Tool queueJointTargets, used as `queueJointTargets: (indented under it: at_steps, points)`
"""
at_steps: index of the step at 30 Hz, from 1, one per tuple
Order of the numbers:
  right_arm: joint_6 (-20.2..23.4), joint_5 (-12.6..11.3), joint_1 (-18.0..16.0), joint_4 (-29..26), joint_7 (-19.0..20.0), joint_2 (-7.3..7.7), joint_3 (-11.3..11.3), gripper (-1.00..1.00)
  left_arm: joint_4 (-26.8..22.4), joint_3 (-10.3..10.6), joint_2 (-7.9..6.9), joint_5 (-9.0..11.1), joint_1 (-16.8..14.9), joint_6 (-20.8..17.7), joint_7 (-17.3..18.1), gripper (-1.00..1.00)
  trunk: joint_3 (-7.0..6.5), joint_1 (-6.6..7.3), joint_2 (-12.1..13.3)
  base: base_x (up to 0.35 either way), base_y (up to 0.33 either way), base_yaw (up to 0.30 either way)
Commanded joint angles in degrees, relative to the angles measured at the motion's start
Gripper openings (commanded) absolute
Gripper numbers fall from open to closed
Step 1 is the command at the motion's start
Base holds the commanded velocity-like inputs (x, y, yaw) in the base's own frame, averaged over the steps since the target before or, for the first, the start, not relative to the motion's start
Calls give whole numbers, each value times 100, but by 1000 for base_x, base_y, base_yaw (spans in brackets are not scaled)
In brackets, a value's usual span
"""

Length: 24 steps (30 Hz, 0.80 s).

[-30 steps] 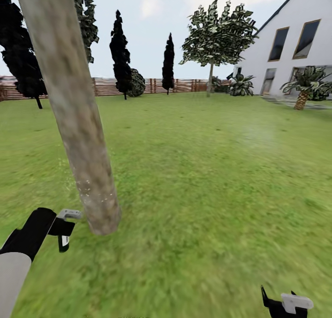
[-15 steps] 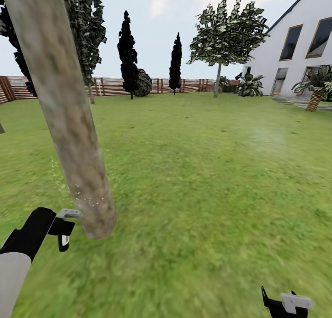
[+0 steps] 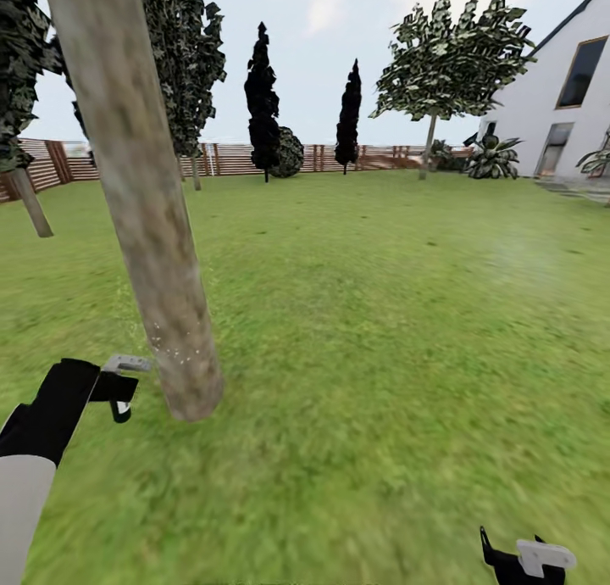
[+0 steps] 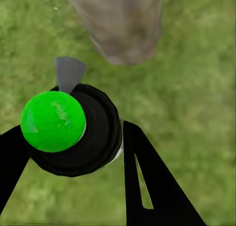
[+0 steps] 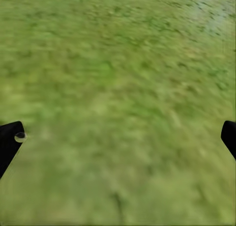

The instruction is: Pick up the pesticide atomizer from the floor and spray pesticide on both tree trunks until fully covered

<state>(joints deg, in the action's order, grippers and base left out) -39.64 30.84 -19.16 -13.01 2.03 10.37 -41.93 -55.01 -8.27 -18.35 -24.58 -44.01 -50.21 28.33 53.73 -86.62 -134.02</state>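
Note:
The pesticide atomizer (image 4: 73, 130) has a black round body, a bright green cap and a grey nozzle (image 3: 127, 364). My left gripper (image 3: 119, 394) is shut on it, black fingers (image 4: 147, 186) on either side. The nozzle points at the foot of a thick, mottled grey-beige tree trunk (image 3: 161, 254) close at my front left, a short gap away. Small white specks (image 3: 174, 348) dot the trunk's lower part. Another pale trunk (image 3: 32, 203) leans at the far left by the fence. My right gripper (image 3: 521, 559) hangs low at the right, open over grass (image 5: 118, 142).
Green lawn (image 3: 381, 314) spreads ahead to a brown slat fence (image 3: 229, 157). Thin black columnar trees (image 3: 263, 102), a round bush (image 3: 288, 151) and a leafy tree (image 3: 449, 55) stand near the fence. A white house (image 3: 568, 85) is at the far right.
The camera has turned left, so the whole scene has slid right and the far-left trunk has come into view. My left gripper with the atomizer sits slightly higher.

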Motion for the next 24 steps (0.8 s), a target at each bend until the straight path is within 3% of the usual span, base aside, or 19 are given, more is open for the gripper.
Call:
queueJointTargets:
  at_steps: [1, 2, 4, 5, 7, 9, 11, 17, 24]
  points:
    - [0, 1, 0, 0, 0, 0, 1, 100, -14, 6, 16, 1, -25, -28, 0, -100, 0, 0, 0, -29, -21, 277]
    - [0, 1, -1, 0, -1, 0, 1, 100, -23, 29, 110, 10, -111, -309, 3, -100, 0, 0, 0, -9, -7, 277]
    - [0, 1, 0, 0, -1, 0, 1, 100, -9, 32, 164, 20, -512, -669, 23, -100, 0, 0, 0, -4, -3, 276]
    - [0, 1, 0, 0, 1, 0, 1, 100, 21, 41, 189, 27, -786, -750, 34, -100, 0, 0, 0, -1, -1, 183]
    - [0, -4, 0, 0, 0, 4, -6, 100, 67, 71, 208, 20, -952, -792, 40, -100, 0, 0, 0, 0, 0, 53]
    - [0, -2, 0, 0, 2, 6, -6, 100, 168, 47, 125, 3, -985, -786, 38, -100, 0, 0, 0, 0, 0, 9]
    - [0, -4, -2, -4, 1, 8, -7, 100, 247, 87, -90, -11, -935, -779, 45, -100, 0, 0, 0, 0, 0, 1]
    - [0, -1, -3, -7, 7, 9, -8, 100, 175, 105, 151, -9, -899, -773, 45, -100, 0, 0, 0, 138, -72, 0]
    - [2, 0, 0, -8, 8, 9, -8, 100, 175, 115, 174, -36, -899, -771, 37, -100, 0, 0, 0, 193, -209, 0]
